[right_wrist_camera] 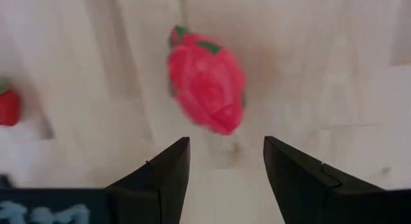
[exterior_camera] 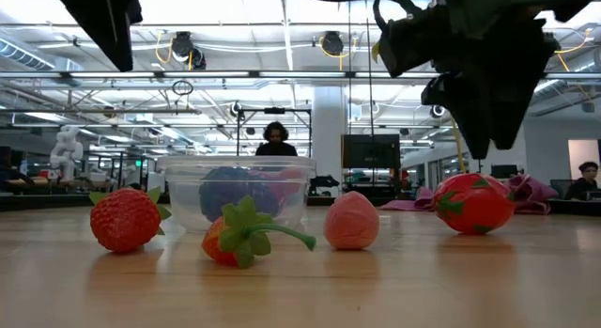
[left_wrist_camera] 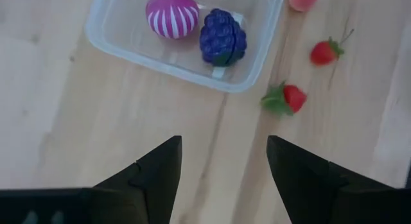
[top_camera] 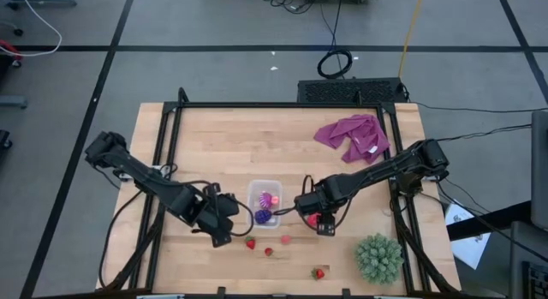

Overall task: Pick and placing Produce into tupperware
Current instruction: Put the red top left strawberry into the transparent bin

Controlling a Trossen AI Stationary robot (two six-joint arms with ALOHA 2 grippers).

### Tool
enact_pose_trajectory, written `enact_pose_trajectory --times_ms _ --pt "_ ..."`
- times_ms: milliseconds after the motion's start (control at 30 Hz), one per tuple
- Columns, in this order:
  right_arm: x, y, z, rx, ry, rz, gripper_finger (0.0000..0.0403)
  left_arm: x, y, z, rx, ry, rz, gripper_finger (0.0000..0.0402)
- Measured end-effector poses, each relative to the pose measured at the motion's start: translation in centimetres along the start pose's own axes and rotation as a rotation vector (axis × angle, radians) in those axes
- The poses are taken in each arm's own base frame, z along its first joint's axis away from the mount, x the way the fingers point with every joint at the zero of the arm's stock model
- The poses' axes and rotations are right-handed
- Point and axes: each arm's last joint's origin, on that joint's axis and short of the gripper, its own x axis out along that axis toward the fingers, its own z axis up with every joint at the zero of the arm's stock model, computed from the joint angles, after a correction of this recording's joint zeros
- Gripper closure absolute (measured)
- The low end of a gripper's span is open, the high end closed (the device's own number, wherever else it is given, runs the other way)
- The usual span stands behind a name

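Observation:
The clear tupperware [top_camera: 255,192] stands mid-table and holds a purple-pink striped round piece [left_wrist_camera: 171,15] and a purple grape bunch [left_wrist_camera: 222,38]. My left gripper [left_wrist_camera: 223,144] hovers open over bare wood to the container's near left, with nothing between its fingers. My right gripper [right_wrist_camera: 226,144] is open, pointing down just above and beside the larger red piece [right_wrist_camera: 207,79], which lies on the table right of the container. A red strawberry [left_wrist_camera: 286,99], a second one [left_wrist_camera: 326,52] and a pale pink piece [exterior_camera: 351,222] lie on the wood in front of the container.
Another strawberry [top_camera: 318,273] lies near the front edge. A spiky green ball plant [top_camera: 378,258] sits at the near right corner, and a purple-pink cloth [top_camera: 353,136] lies at the far right. People show in the room beyond the table.

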Motion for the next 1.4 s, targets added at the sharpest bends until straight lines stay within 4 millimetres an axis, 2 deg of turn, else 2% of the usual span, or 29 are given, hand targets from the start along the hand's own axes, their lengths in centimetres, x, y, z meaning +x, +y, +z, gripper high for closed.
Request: enact_pose_trajectory --times_ms 267,400,800,1067,1400 --pt "-0.1 -0.6 0.3 -0.07 -0.054 -0.137 0.0213 2.0 -1.0 0.3 -0.279 0.038 -0.018 0.0169" --pt "-0.1 -1.1 0.5 -0.09 -0.055 -0.145 0.0213 3.3 -1.6 0.2 -0.384 0.102 -0.023 0.0169" --pt "-0.2 -2.4 0.9 -0.14 -0.042 -0.149 0.0213 6.1 -3.2 0.6 -0.465 0.098 -0.061 0.0169" --pt "-0.4 -3.9 1.4 -0.176 -0.038 -0.153 0.0213 6.7 -4.0 0.2 -0.53 0.109 -0.077 0.0169" --pt "-0.7 -6.8 2.0 -0.202 -0.012 -0.159 0.0213 7.5 -5.8 -0.5 -0.598 0.08 -0.12 0.0169"
